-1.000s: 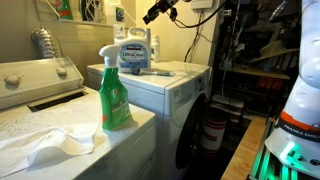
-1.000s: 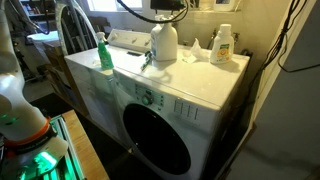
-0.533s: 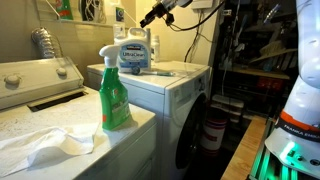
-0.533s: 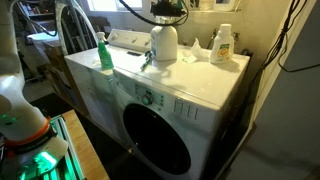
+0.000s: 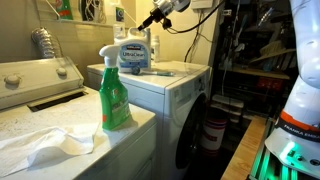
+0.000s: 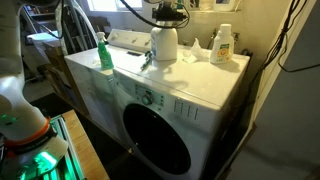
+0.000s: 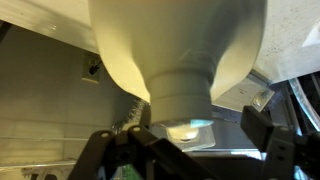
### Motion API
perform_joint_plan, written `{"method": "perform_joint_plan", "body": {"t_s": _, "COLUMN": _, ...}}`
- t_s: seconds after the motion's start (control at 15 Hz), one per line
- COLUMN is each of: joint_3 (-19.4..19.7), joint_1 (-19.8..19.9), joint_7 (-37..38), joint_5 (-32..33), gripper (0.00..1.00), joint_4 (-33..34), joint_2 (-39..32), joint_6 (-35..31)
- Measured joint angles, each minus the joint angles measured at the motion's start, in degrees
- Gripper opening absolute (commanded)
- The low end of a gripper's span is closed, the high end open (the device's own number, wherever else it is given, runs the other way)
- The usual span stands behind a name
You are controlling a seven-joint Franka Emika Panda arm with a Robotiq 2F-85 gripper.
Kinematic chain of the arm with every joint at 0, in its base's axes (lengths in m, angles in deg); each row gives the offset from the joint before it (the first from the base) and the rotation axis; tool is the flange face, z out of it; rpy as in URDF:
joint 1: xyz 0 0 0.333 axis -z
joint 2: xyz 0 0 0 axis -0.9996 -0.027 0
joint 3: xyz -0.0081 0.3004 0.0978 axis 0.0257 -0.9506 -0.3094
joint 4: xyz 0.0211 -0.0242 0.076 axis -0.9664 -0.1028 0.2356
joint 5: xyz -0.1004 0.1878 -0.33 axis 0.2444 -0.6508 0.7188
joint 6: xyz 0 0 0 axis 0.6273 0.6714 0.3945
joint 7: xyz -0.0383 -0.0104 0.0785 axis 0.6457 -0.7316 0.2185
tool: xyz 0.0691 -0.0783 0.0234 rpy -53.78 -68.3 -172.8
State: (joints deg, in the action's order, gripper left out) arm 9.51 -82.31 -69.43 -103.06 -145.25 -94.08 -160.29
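The gripper (image 6: pixel 165 17) hangs right over the white jug (image 6: pixel 164 46), having crept a touch lower and nearer within the last second. The jug has not budged and stands upright on the washing machine. In the wrist view the jaws stand spread on either side of the cap (image 7: pixel 188 128), not pinching it, so nothing is gripped yet. A green spray bottle (image 6: pixel 104 52) stands well apart.
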Motion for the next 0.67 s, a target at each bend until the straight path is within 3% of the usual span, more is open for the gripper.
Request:
{"method": "perform_joint_plan", "body": {"t_s": 0.47, "joint_3": -0.01, "joint_1": 0.03, "joint_7": -2.41, "joint_5": 0.23, "gripper": 0.05, "joint_4": 1.18, "joint_2": -1.25, "joint_6": -1.26}}
{"method": "perform_joint_plan", "body": {"t_s": 0.67, "joint_3": 0.01, "joint_1": -0.22, "joint_7": -2.41, "joint_5": 1.68, "gripper": 0.07, "joint_4": 1.29, "joint_2": -1.34, "joint_6": -1.84}}
